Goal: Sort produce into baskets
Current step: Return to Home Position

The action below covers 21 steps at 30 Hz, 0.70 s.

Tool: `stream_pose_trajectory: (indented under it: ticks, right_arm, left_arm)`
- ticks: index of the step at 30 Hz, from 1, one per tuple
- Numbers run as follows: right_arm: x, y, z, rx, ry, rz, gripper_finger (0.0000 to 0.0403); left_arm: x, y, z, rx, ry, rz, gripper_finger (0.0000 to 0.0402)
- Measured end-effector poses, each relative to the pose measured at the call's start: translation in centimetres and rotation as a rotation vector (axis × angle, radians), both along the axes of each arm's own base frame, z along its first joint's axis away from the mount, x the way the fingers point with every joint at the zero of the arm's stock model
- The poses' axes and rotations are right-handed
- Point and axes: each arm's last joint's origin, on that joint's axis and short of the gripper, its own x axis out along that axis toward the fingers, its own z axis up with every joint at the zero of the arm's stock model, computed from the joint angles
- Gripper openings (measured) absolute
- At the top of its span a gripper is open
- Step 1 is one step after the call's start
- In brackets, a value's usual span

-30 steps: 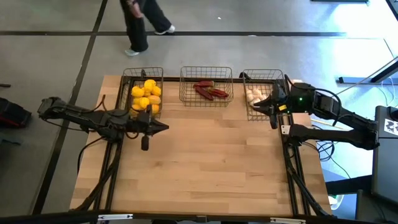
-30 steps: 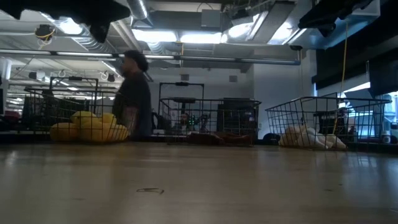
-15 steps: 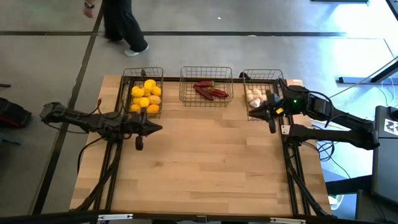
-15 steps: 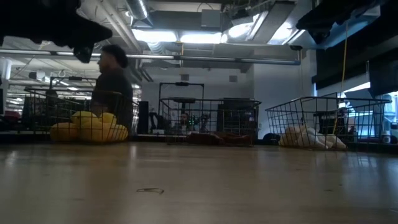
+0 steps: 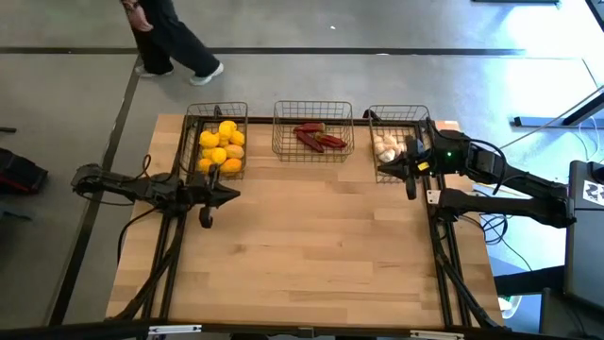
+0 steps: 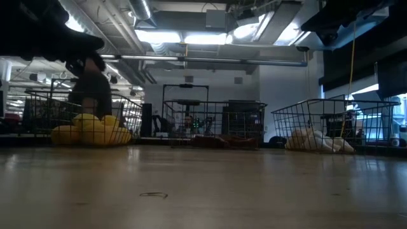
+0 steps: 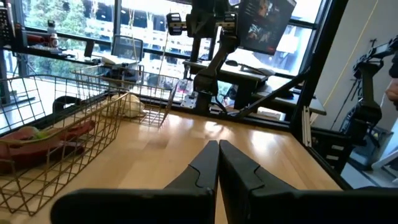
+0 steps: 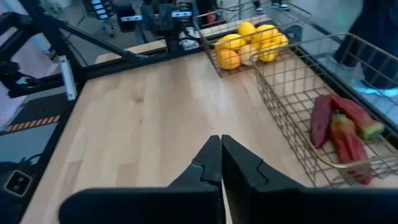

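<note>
Three wire baskets stand along the table's far edge. The left basket (image 5: 219, 142) holds yellow lemons (image 5: 223, 146), the middle basket (image 5: 313, 130) holds red chili peppers (image 5: 319, 139), the right basket (image 5: 398, 142) holds whitish garlic bulbs (image 5: 385, 146). My left gripper (image 5: 234, 195) is shut and empty, just in front of the lemon basket at the table's left; its shut fingers show in the left wrist view (image 7: 218, 155). My right gripper (image 5: 384, 170) is shut and empty, at the near side of the garlic basket; it also shows in the right wrist view (image 8: 221, 151).
The wooden tabletop (image 5: 311, 246) in front of the baskets is bare. A person (image 5: 165, 38) walks on the floor beyond the table's far left. Arm mounts and cables stand at both table sides.
My left gripper has drawn back toward the table's left edge, staying shut. My right gripper has shifted slightly left along the garlic basket's near side. The person beyond the table has walked toward the left.
</note>
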Motion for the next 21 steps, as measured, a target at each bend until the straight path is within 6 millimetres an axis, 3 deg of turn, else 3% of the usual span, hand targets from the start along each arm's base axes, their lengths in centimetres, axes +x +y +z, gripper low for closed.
stream_pose_trajectory:
  ticks: [7, 21]
  right_arm:
    - [-1.0, 0.3, -0.6, 0.007, -0.049, -0.039, 0.0005]
    - [-2.7, 0.4, -10.1, 0.024, -0.112, -0.219, 0.0002]
  left_arm:
    - [-0.3, 0.0, -0.8, 0.002, 0.001, 0.0, 0.0007]
    - [-0.4, 0.1, -0.6, 0.031, -0.017, 0.001, 0.0008]
